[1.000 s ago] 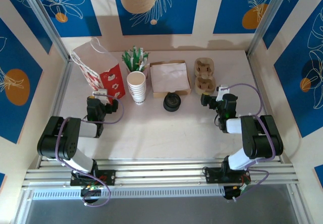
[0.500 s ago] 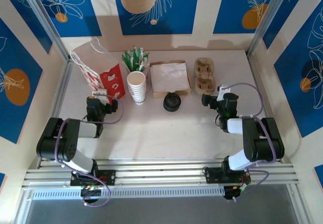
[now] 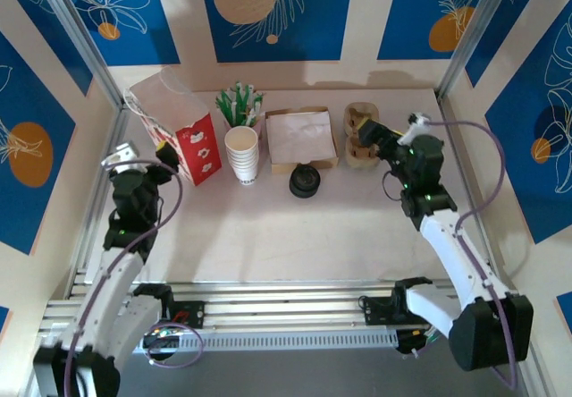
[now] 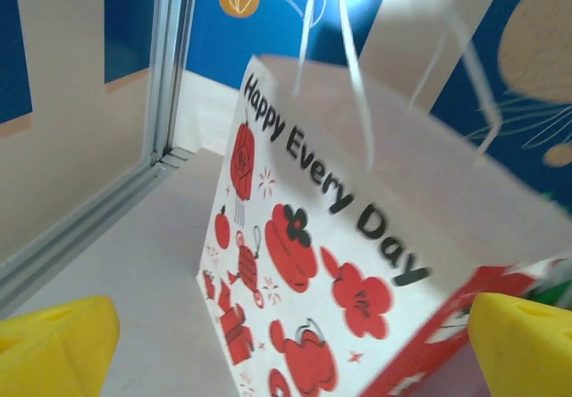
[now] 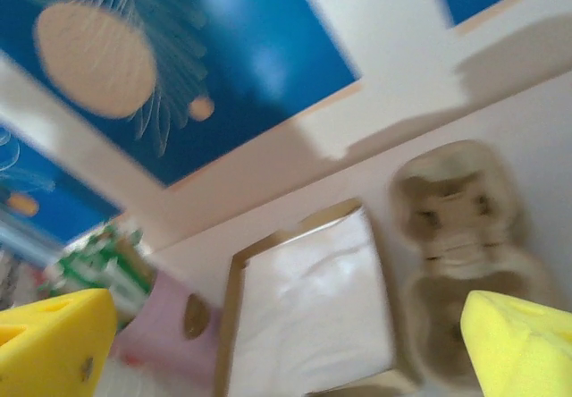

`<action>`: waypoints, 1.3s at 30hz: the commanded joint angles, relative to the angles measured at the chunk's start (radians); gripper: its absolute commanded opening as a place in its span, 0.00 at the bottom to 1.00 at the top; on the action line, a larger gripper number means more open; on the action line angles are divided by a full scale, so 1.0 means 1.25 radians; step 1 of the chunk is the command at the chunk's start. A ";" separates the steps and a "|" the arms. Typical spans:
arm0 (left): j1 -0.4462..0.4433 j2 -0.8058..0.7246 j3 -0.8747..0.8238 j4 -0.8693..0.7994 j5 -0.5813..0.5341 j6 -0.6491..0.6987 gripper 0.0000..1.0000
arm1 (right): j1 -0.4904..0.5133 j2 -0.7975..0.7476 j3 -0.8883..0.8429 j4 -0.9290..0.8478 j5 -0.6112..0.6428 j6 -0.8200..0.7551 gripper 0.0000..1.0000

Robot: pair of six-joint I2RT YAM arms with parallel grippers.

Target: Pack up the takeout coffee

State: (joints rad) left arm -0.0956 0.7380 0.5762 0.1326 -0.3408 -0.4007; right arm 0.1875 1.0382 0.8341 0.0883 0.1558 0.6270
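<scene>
Nothing packed yet: takeout coffee (image 3: 305, 181) on table (image 3: 268, 227) outside paper bag (image 3: 174, 129), left gripper (image 3: 152, 158) and right gripper (image 3: 371, 138) wide open, empty.

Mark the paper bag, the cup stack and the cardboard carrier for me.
paper bag (image 3: 197, 149), top external view, red printed front panel.
cup stack (image 3: 241, 139), top external view, open mouth of top cup.
cardboard carrier (image 5: 456, 249), right wrist view, ridge between its wells.

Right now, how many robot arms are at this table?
2. The left arm points at the red-and-white paper bag; the right arm points at the brown cup carrier.
</scene>
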 commanded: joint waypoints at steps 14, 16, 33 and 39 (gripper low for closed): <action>-0.003 -0.080 0.166 -0.566 0.054 0.018 1.00 | 0.440 0.457 0.630 -0.655 0.135 -0.173 0.73; -0.013 -0.074 0.165 -0.564 0.057 0.034 1.00 | 0.446 0.514 0.695 -0.690 0.102 -0.178 0.69; -0.052 -0.075 0.158 -0.547 0.059 0.055 1.00 | 0.441 0.823 1.057 -0.807 0.045 -0.166 0.46; -0.053 -0.074 0.155 -0.540 0.064 0.058 1.00 | 0.427 0.871 1.115 -0.829 0.045 -0.158 0.43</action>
State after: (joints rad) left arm -0.1532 0.6556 0.7773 -0.5568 -0.2726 -0.3565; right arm 0.7322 2.1002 2.1750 -0.9016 0.2379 0.4179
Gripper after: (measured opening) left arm 0.998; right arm 0.432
